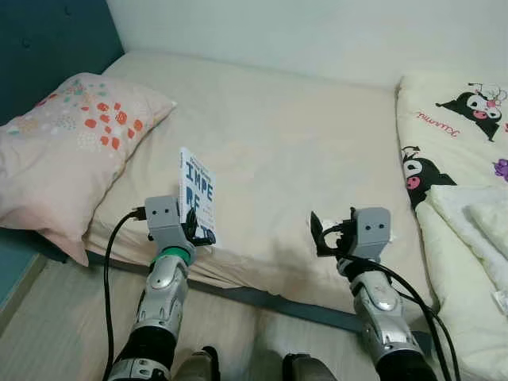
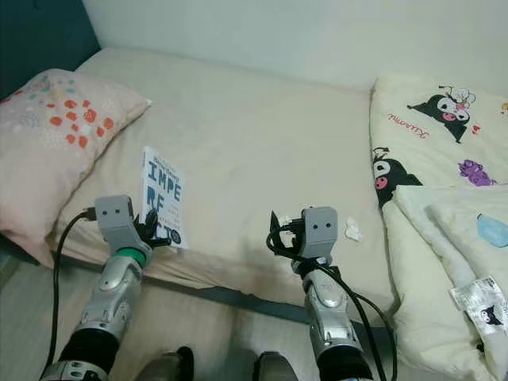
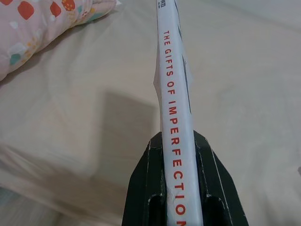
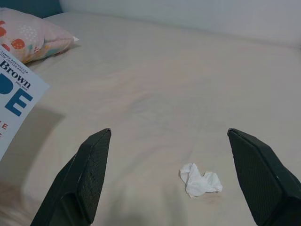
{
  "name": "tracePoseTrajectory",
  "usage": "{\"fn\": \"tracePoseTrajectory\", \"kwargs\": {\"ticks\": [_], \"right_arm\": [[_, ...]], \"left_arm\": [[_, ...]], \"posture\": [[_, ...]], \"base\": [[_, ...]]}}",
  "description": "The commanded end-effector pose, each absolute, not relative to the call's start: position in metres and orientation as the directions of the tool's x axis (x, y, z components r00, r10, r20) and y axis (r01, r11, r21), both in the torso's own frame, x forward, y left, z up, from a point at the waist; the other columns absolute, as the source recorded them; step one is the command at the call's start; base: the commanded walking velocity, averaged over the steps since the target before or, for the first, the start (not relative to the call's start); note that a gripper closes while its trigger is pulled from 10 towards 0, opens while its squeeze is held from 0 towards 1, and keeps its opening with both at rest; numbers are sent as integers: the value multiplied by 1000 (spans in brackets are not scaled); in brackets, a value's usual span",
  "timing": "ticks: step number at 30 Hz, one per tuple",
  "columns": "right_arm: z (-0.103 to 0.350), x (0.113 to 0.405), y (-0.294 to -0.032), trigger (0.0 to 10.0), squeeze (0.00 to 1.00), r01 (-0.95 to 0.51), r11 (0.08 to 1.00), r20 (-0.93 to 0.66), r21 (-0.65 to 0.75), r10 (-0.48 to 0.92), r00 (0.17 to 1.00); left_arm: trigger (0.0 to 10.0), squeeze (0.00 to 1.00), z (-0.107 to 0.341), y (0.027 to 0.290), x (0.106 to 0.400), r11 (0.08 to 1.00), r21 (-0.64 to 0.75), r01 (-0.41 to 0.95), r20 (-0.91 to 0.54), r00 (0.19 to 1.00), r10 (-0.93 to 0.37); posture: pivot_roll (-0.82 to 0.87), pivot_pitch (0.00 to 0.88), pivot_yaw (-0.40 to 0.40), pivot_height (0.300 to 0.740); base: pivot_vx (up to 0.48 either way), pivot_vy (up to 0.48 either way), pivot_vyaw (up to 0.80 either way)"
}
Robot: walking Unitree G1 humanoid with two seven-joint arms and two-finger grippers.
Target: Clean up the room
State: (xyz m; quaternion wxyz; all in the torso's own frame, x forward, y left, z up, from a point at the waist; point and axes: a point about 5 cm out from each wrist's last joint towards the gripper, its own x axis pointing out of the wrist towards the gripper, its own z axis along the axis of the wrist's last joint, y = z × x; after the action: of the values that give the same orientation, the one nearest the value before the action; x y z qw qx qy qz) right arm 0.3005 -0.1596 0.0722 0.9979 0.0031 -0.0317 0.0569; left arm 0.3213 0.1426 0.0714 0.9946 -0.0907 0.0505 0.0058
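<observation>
A white book (image 1: 197,194) with big blue letters stands upright over the front edge of the bed (image 1: 286,135), and my left gripper (image 1: 198,230) is shut on its lower end. In the left wrist view its spine (image 3: 176,94), printed in red, runs between the two black fingers (image 3: 146,183). My right gripper (image 1: 321,230) hovers open above the same bed edge, further right, holding nothing. A small crumpled white tissue (image 4: 200,180) lies on the sheet just ahead of it, between its spread fingers (image 4: 89,169), apart from both.
A pink patterned pillow (image 1: 63,143) lies at the left end of the bed against a dark blue headboard (image 1: 40,48). A cream quilt with cartoon prints (image 1: 460,159) is heaped on the right. Wooden floor (image 1: 48,317) shows below the bed edge.
</observation>
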Motion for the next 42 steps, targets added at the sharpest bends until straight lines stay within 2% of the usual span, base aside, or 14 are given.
{"fn": "tracePoseTrajectory", "kwargs": {"ticks": [1,8,25,34,38,39,42], "right_arm": [[67,298,-160,10000,0,-103,995,49,13,103,994],[66,294,-157,10000,0,-117,993,50,-18,117,992],[59,290,-157,10000,0,-139,990,24,-29,140,990],[64,294,-155,10000,0,-132,990,36,-39,133,990],[65,292,-154,10000,0,-154,988,52,-25,155,986],[67,290,-150,10000,0,-190,981,76,30,187,979],[68,289,-147,10000,0,-214,976,79,37,211,974]], "left_arm": [[10000,0,70,142,321,984,-177,-14,-98,995,-3],[10000,0,65,141,323,988,-153,-14,-146,989,-8],[10000,0,65,143,321,986,-165,-29,-134,991,6],[10000,0,64,144,321,987,-162,-18,-145,989,-6],[10000,0,66,142,323,990,-138,5,-132,991,-24],[10000,0,66,141,324,990,-139,3,-134,991,-21],[10000,0,67,141,325,989,-145,-7,-129,992,-11]], "posture": [[-44,63,47,740],[-64,63,49,740],[-28,70,31,740],[-32,77,56,740],[-36,73,58,740],[-39,60,47,740],[-32,54,27,740]], "base": [[0,0,0],[0,0,0],[0,0,0],[0,0,0],[0,0,0],[0,0,0],[0,0,0]]}}
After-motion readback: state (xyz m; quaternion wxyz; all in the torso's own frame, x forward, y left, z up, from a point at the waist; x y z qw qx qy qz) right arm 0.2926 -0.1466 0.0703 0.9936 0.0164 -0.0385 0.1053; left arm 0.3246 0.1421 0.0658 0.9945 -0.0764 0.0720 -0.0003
